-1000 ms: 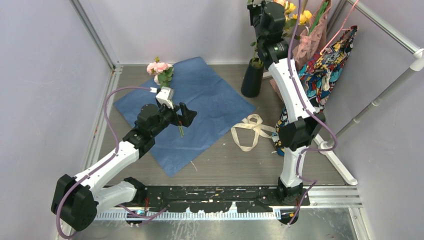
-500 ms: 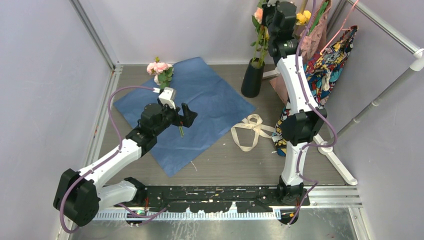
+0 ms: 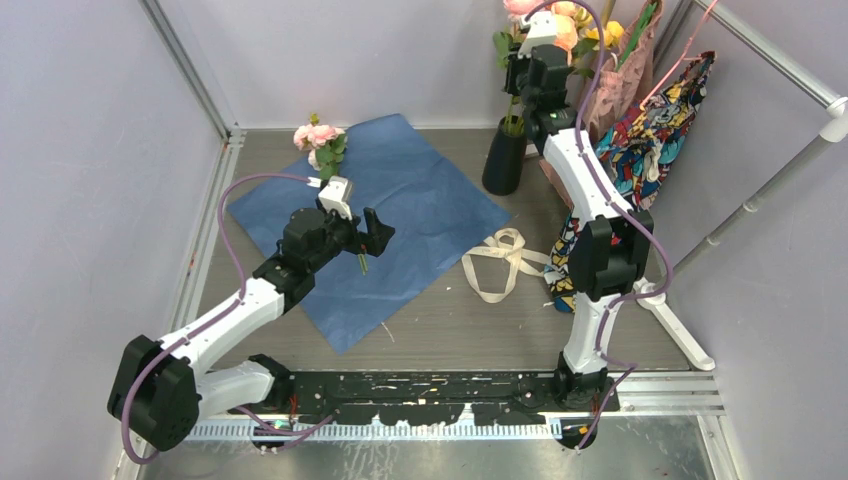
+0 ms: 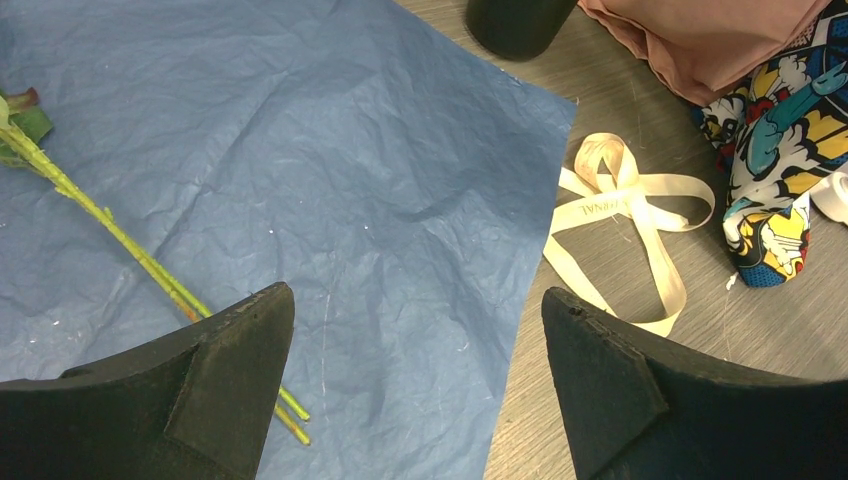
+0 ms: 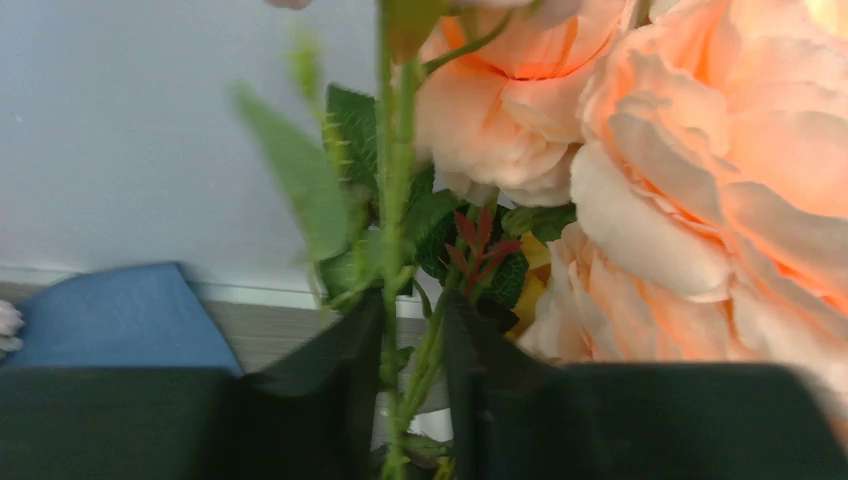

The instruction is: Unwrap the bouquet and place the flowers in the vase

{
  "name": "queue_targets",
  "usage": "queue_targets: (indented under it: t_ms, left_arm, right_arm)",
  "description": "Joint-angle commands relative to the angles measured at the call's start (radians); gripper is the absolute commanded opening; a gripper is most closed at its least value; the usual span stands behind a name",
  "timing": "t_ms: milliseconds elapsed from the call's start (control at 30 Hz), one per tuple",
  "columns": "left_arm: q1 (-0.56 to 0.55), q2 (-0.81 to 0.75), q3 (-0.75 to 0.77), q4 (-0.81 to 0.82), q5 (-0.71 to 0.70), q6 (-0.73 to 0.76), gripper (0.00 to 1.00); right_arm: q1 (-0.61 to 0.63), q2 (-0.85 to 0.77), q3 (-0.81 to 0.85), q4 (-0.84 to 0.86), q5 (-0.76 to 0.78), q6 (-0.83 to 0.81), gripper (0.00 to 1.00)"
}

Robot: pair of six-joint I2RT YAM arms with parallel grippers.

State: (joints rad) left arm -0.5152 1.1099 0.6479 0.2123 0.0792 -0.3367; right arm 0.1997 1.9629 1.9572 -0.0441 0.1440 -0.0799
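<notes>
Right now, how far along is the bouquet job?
Done: blue paper lies open, ribbon off. In hand: rose stems sit inside the right gripper above the vase. Left: flowers on the paper, by the open left gripper.

In the top view the upper edge cuts the flowers (image 3: 524, 7) over the vase (image 3: 504, 158). At the right wrist the blooms blur and run off the frame, and we cannot tell whether the right gripper (image 5: 410, 340) presses the stems. At the left wrist only the vase's base shows, and the ribbon (image 4: 592, 210) carries print too small for us to read.
</notes>
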Motion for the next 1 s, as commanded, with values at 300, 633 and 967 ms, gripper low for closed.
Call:
queue_targets:
  t_ms: [300,633,967]
  left_arm:
    - [-0.002,0.072,0.107,-0.115,-0.130,-0.085,0.92]
    - [0.004,0.167,0.289,-0.422,-0.421,-0.251,0.80]
    - [0.119,0.478,0.537,-0.599,-0.355,-0.380,0.49]
  right_arm:
    - [0.007,-0.264,-0.120,0.160,-0.057,0.041,0.80]
    - [0.018,-0.474,-0.278,0.253,-0.130,0.125,0.78]
    - [0.142,-0.598,-0.405,0.230,-0.211,0.177,0.76]
